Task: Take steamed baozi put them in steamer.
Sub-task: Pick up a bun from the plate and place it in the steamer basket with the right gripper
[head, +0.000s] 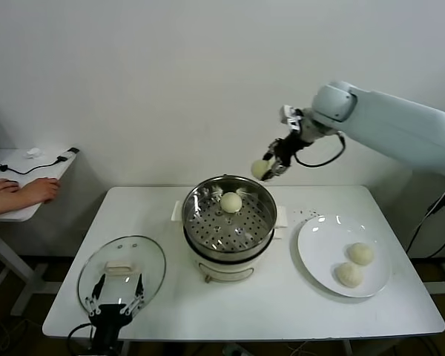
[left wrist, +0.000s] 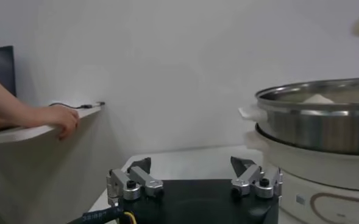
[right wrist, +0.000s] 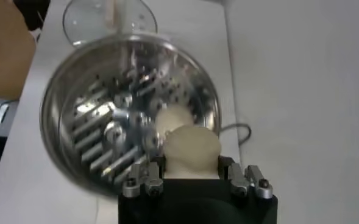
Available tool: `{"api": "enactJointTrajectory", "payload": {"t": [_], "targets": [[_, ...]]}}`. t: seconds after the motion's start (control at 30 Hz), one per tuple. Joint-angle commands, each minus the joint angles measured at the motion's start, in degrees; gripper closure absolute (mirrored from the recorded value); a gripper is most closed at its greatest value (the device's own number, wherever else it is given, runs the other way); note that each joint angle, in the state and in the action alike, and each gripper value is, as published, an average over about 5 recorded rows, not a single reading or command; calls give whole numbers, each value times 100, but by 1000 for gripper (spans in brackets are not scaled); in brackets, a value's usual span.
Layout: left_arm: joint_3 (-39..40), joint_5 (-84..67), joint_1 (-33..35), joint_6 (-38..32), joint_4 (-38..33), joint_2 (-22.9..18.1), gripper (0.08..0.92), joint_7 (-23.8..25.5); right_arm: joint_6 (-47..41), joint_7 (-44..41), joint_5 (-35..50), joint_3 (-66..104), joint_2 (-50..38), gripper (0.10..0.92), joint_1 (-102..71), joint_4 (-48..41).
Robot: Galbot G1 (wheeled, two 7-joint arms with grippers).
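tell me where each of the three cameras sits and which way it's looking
Head view: high on the robot, looking forward and down at the white table; shows the right gripper holding a baozi above the steamer, and the left gripper by the glass lid.
Left wrist view: above the table, near the height of the steamer's rim, looking level and forward past the open left gripper at the room's wall, with the steamer at the right edge.
Right wrist view: above, looking down past the right gripper and its baozi into the steamer.
Shared: all show the steamer.
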Motion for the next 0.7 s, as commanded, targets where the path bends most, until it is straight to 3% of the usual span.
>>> {"api": "enactJointTrajectory", "payload": {"t": [0.03, 0.7], "targets": [[25, -17, 114, -14, 20, 37, 177, -52, -383, 556, 616, -289, 1466, 455, -171, -83], [-75, -45, 58, -18, 126, 33, 177, -74, -698, 1027, 321, -681, 1632, 450, -986, -70]]}}
